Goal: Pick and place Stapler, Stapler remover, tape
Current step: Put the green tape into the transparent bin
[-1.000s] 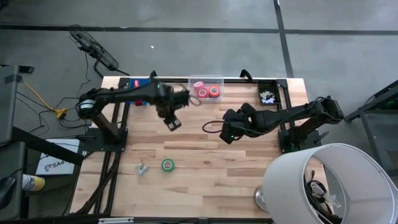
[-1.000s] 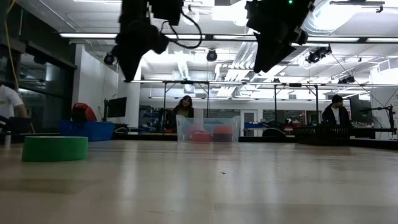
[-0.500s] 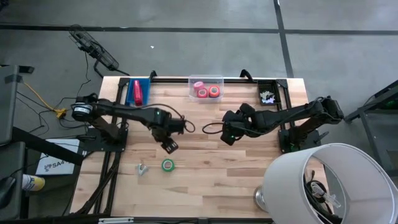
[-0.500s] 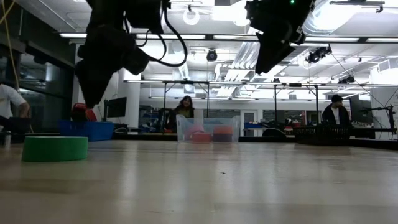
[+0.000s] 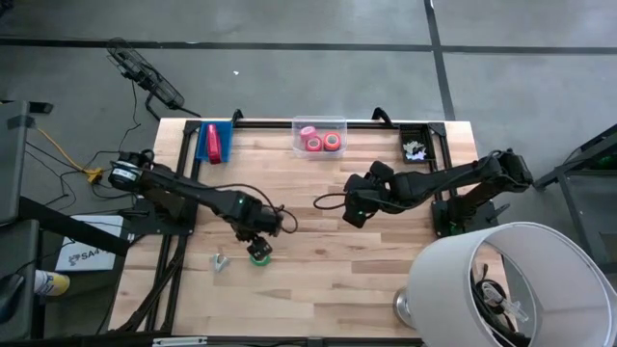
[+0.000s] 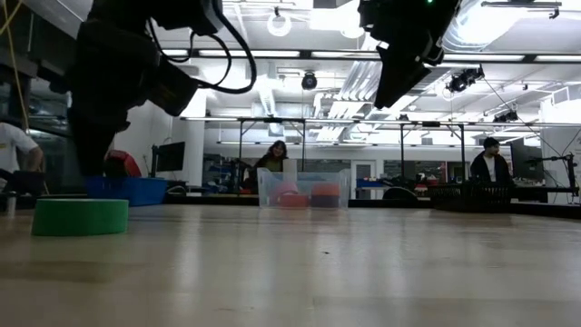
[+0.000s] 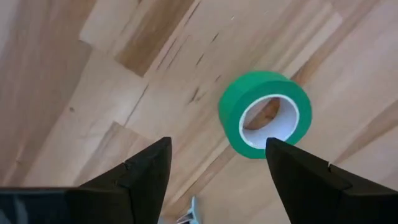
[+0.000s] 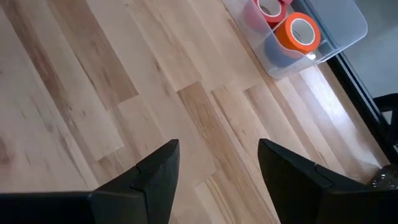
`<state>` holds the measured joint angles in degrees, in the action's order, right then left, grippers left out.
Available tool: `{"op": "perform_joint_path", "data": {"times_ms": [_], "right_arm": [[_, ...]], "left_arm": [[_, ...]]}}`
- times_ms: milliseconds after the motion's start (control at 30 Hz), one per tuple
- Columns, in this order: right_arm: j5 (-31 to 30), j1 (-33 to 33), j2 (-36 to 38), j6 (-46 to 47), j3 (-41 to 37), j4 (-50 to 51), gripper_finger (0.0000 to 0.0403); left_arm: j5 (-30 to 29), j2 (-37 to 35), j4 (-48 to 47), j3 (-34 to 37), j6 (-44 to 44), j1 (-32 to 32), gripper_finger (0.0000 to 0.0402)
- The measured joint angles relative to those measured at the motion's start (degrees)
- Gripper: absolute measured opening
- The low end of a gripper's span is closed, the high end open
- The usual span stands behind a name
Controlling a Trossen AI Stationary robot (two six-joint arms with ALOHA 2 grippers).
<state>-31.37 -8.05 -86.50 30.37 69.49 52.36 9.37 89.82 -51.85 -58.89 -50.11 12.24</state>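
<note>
Overhead, the left gripper hangs over the near-left part of the wooden table, directly above a green tape roll lying flat on the bare wood. In the left wrist view its two dark fingers are spread wide, gripping nothing, and the green tape lies beyond them with its pale core facing up. From table height the green tape sits on the wood at the left, with the dark bulk of the left arm above it; whether the fingertips touch the roll cannot be told from here. A small silvery remover lies just beside the tape, toward the table's left edge.

The right gripper waits above the middle of the table, well apart from the green roll. Its fingers are likewise parted and empty over bare wood.

At the far edge, a clear bin holds two pinkish rolls and an orange-red roll; the right wrist view shows the same bin. The red stapler lies in a blue tray at the far-left corner. A dark tray at the far right holds small pale pieces, too small to identify.
</note>
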Motion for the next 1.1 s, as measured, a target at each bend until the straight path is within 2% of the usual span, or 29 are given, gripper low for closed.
{"op": "perform_joint_path", "data": {"times_ms": [367, 633, 933, 1100], "right_arm": [[0.30, -0.26, 0.00, -2.14, 0.00, -0.17, 0.0209], [0.32, -0.26, 0.00, -2.38, 0.00, -0.17, 0.0209], [0.35, -0.42, 0.00, -2.38, 0.00, -0.06, 0.0209], [0.37, -1.14, 0.00, -2.38, 0.00, 0.09, 0.0209]], "left_arm": [[-0.52, 0.02, 10.19, 5.53, -7.70, 1.80, 0.0255], [0.42, 0.07, 10.41, 7.10, -7.87, 1.80, 0.0255], [1.61, 4.41, 11.93, 7.21, -7.19, 1.80, 0.0255], [2.24, 6.00, 11.27, 6.99, -7.15, 1.74, 0.0225]]}}
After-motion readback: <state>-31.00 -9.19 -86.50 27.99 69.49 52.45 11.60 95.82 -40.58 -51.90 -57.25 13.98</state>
